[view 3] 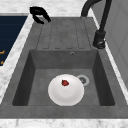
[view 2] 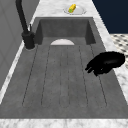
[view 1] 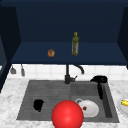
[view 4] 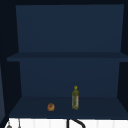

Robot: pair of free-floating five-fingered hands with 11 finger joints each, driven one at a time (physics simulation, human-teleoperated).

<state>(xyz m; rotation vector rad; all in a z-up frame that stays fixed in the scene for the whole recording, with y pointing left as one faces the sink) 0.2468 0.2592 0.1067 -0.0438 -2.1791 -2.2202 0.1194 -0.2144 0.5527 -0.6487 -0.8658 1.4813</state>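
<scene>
My left hand [view 1: 38,105] hovers over the front part of the grey drainboard [view 1: 50,92], left of the basin. In the left side view the left hand [view 2: 106,62] has loosely bent fingers pointing over the ribs and holds nothing. In the right side view the left hand [view 3: 39,13] is at the far corner. My right hand [view 1: 99,80] is a dark shape at the basin's back right corner. A white plate [view 1: 88,108] with a small red piece [view 3: 65,82] lies in the basin [view 3: 40,82]. A big red ball [view 1: 67,115] sits at the front edge.
The black faucet [view 1: 67,75] stands behind the sink. A cabinet shelf [view 1: 100,56] above carries an olive oil bottle [view 1: 75,44] and a small brown round item [view 1: 51,53]. A plate with a yellow item [view 1: 124,103] rests on the counter at the right. Two utensils [view 1: 13,70] hang at the left.
</scene>
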